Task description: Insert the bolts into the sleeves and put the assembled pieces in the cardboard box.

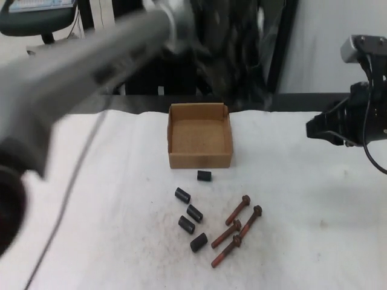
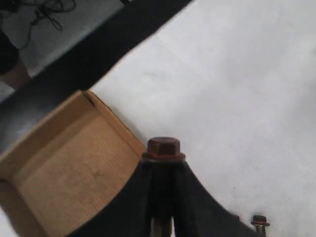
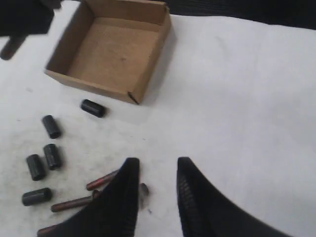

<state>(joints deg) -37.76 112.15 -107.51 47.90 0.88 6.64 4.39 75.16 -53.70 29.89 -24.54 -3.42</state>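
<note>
Left jaws clamped on a rust-brown hex-head steel bolt [image 2: 163, 148], near the brown cardboard box [image 2: 74, 168]. Right jaws parted and empty, well apart from the black cylindrical sleeves [image 3: 51, 126]. Bolt picked, so next move is likely to grab a sleeve and align its bore to the bolt.

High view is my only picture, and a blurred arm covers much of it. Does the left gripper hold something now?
Observer: Yes. The left gripper is shut on a bolt, and the bolt's hex head stands out past the fingertips.
Operator: Where is that bolt relative to the cardboard box?
Observer: In the left wrist view its head shows just outside one wall of the cardboard box, not over the inside.
Operator: And the right gripper, is it open or shut?
Observer: The right gripper is open and holds nothing.
</note>
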